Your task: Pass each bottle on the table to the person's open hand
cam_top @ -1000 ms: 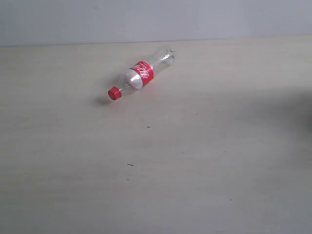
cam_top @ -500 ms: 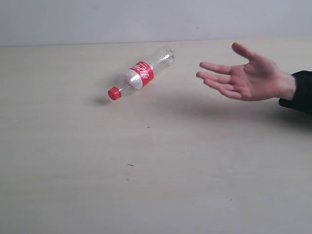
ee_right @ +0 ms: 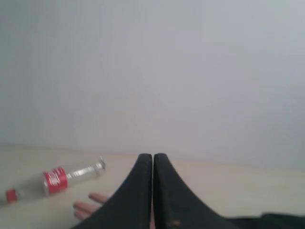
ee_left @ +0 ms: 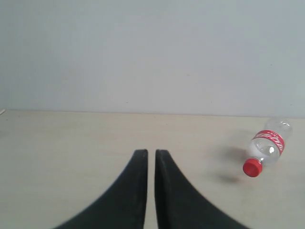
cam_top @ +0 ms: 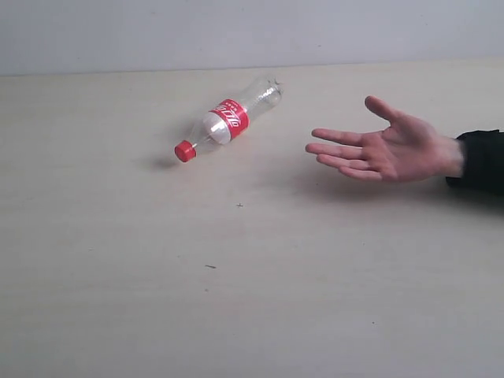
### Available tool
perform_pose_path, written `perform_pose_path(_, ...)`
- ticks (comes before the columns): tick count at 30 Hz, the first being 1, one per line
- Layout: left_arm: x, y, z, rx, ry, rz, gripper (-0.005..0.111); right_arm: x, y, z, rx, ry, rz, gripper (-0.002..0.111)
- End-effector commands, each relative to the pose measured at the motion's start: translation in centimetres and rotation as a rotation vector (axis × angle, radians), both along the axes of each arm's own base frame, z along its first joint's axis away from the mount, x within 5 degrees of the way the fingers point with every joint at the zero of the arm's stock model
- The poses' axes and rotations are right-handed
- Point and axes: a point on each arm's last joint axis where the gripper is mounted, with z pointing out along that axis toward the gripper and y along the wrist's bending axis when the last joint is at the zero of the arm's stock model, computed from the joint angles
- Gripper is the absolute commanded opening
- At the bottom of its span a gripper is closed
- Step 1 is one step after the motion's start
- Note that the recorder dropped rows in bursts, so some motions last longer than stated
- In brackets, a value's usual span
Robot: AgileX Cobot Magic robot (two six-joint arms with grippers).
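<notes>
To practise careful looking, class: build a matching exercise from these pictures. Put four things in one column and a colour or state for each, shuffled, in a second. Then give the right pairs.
Column one:
1. bottle
2. bottle cap
3. person's hand
4. left pincer

Column two:
A. shut, holding nothing
B. open, fingers stretched out
C. solid red
D. clear, lying on its side

Pairs: 1-D, 2-C, 3-B, 4-A
</notes>
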Motion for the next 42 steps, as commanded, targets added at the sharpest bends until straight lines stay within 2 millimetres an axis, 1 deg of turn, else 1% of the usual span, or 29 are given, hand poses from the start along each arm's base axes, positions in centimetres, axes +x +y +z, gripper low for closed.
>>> perform_pose_path(1,0.0,0.0,0.1,0.004,-0.011,-0.005,0.008,0.6,-0.3,-2.1,-0.015,0.108,-0.065,0.001)
perform_pose_path(3,0.0,0.0,0.1,0.004,-0.011,-0.005,0.008,0.6,-0.3,-2.1,-0.018,0.107,-0.067,0.001)
perform_pose_path(5,0.0,0.0,0.1,0.004,-0.011,-0.005,0.008,0.9,-0.2,-2.6,-0.03,0.106,-0.061,0.001)
perform_pose_path(6,0.0,0.0,0.1,0.004,-0.011,-0.005,0.008,1.4,0.2,-3.8,-0.065,0.099,-0.044,0.001)
perform_pose_path(7,0.0,0.0,0.1,0.004,-0.011,-0.005,0.008,2.0,0.8,-5.5,-0.1,0.102,-0.019,0.001)
perform_pose_path(9,0.0,0.0,0.1,0.004,-0.011,-0.005,0.008,2.3,1.1,-7.2,-0.087,0.158,-0.002,0.001)
perform_pose_path(42,0.0,0.0,0.2,0.014,-0.024,-0.004,0.008,2.3,1.0,-7.2,-0.084,0.171,-0.008,0.001)
